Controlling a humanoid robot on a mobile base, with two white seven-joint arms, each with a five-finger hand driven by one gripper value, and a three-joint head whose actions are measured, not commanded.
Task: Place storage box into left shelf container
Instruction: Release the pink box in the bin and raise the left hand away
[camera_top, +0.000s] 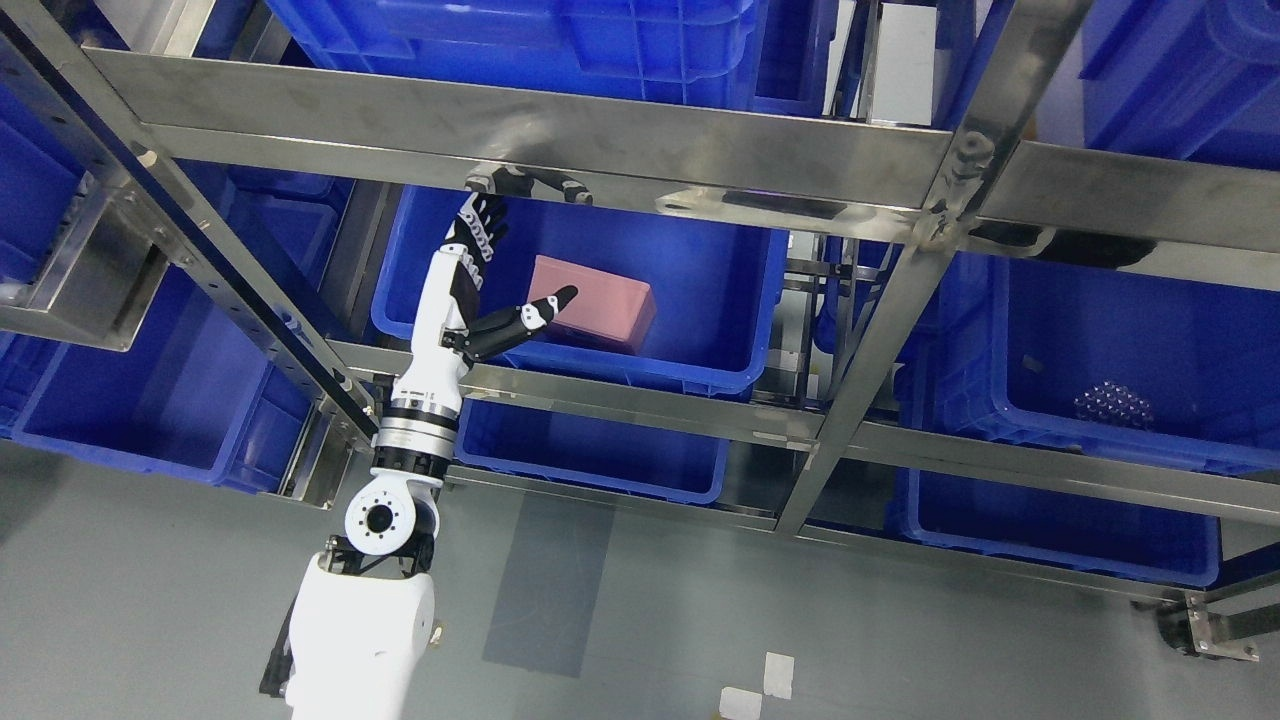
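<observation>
A pink storage box (600, 305) lies inside the blue bin (740, 340) on the shelf's middle level, left of the steel post. My left hand (490, 275) reaches up over the bin's near left rim. Its fingers (482, 225) point up toward the steel crossbar and the thumb (535, 315) sticks out to the right, its tip in front of the box's left end. The hand is open and holds nothing. My right arm is out of view.
A steel shelf frame (560, 140) crosses the view with a slanted post (880, 330). Blue bins fill every level; the right one (1130, 380) holds a small cluster of shiny silver balls (1112, 405). Grey floor with white tape marks (760, 685) lies below.
</observation>
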